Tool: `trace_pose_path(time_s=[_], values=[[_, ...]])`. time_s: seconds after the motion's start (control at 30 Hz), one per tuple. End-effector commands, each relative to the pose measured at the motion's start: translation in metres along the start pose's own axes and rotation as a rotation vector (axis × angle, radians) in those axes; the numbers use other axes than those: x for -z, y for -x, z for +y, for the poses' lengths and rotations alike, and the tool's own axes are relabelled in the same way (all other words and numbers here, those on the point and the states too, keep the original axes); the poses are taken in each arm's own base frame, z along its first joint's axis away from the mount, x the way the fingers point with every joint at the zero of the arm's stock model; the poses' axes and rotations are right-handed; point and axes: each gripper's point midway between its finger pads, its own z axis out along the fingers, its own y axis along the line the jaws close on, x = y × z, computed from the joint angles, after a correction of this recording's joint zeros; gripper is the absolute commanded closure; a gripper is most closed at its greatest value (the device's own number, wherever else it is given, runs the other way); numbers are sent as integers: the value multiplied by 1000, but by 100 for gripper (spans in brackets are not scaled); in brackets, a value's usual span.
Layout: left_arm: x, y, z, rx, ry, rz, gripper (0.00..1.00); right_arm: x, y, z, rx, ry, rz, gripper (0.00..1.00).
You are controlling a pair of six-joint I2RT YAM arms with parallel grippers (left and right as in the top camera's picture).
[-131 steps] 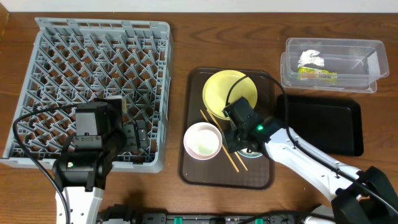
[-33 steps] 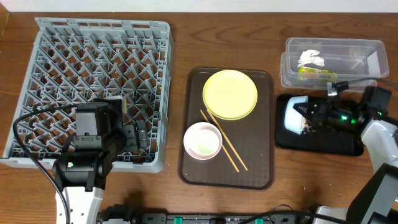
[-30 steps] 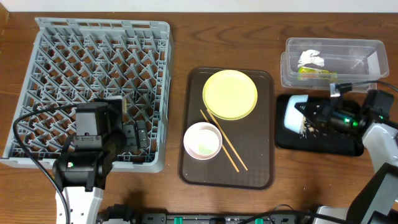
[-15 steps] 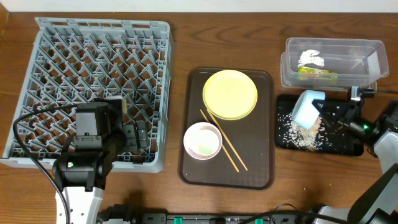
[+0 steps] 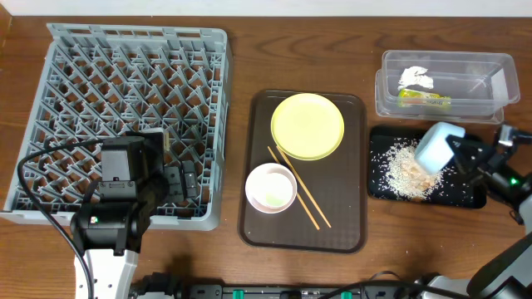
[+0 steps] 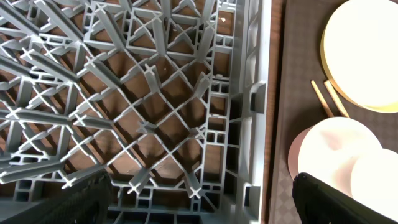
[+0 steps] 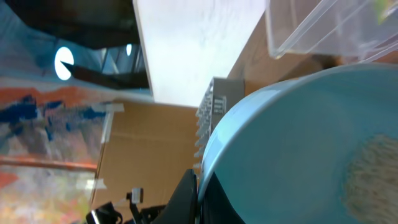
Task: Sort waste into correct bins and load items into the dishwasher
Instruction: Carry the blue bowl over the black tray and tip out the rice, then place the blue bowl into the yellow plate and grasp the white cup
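My right gripper [image 5: 455,154] is shut on the rim of the light blue bowl [image 5: 437,146], which is held tipped over the black tray [image 5: 465,195]. Whitish rice scraps [image 5: 403,170] lie heaped on that tray. In the right wrist view the bowl [image 7: 298,137] fills the lower right, pinched by my fingers [image 7: 198,186]. The clear tub [image 5: 490,71] holds the white tissue [image 5: 416,78] and the wrapper [image 5: 424,100]. My left gripper [image 5: 179,184] is open and empty over the grey dish rack's [image 5: 125,91] front right corner.
The brown serving tray [image 5: 349,232] carries the yellow plate [image 5: 307,126], the pale pink-white bowl [image 5: 271,188] and the wooden chopsticks [image 5: 299,189]. In the left wrist view the rack [image 6: 155,93], plate [image 6: 367,56] and bowl [image 6: 333,146] show.
My right gripper carried the blue bowl from the brown tray to the black tray and tipped it. Rice spilled onto the tray and the bowl shifted right. The left arm stayed still.
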Motion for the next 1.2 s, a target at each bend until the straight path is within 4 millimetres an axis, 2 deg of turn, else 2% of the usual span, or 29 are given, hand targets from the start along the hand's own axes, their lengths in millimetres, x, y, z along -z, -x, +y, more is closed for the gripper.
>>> trace_pose_path(time_s=[0.0,0.23,0.67,0.93,0.97,1.03,1.17], values=[[6,7,-4,-5,-11,-21,6,11,4,7,-10,35,-31,99],[6,8,-4,-4,-11,-21,6,7,1,7,-8,36,-16,99],[6,7,-3,-5,-11,-21,6,-32,-20,15,134,62,130,99],[6,8,-4,-5,-11,-21,6,-31,-14,1,38,-26,99,99],[6,7,-4,-5,-11,-21,6,-31,-14,1,39,-22,100,99],[6,7,-4,-4,-11,-21,6,-31,-18,16,133,65,129,99],[6,8,-4,-5,-11,-21,6,-33,-17,13,148,44,126,99]])
